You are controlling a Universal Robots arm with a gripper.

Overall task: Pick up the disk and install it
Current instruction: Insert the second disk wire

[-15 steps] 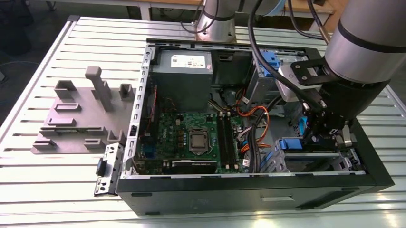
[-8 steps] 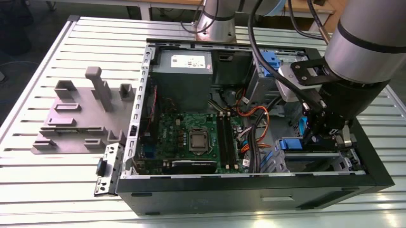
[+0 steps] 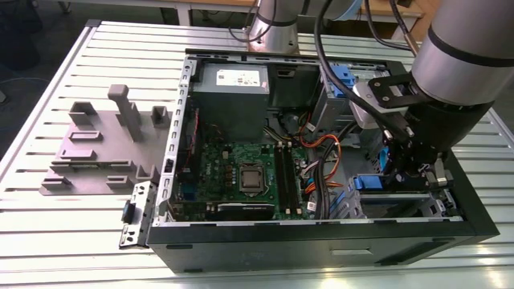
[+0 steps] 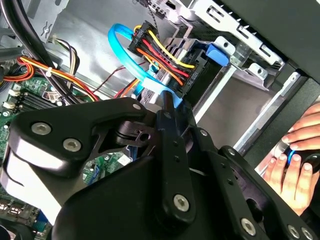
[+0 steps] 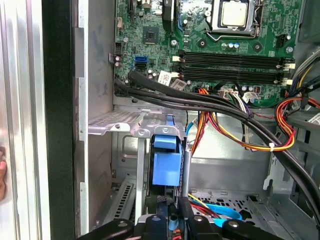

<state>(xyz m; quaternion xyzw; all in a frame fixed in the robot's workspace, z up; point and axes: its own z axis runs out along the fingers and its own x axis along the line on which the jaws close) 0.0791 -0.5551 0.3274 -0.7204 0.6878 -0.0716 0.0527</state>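
Blue-framed silver disk [image 5: 166, 162] stands on edge in your open black computer case's [image 3: 321, 232] drive bay, aligned for seating; black tool [image 3: 413, 165] sits just above it, jaws part open.

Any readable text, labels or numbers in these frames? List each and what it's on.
None can be read.
White sticker on the grey metal box, exterior view: print too small.
White tag on the black cables by the green circuit board, first wrist view: blurred.
Circuit board markings: too small.
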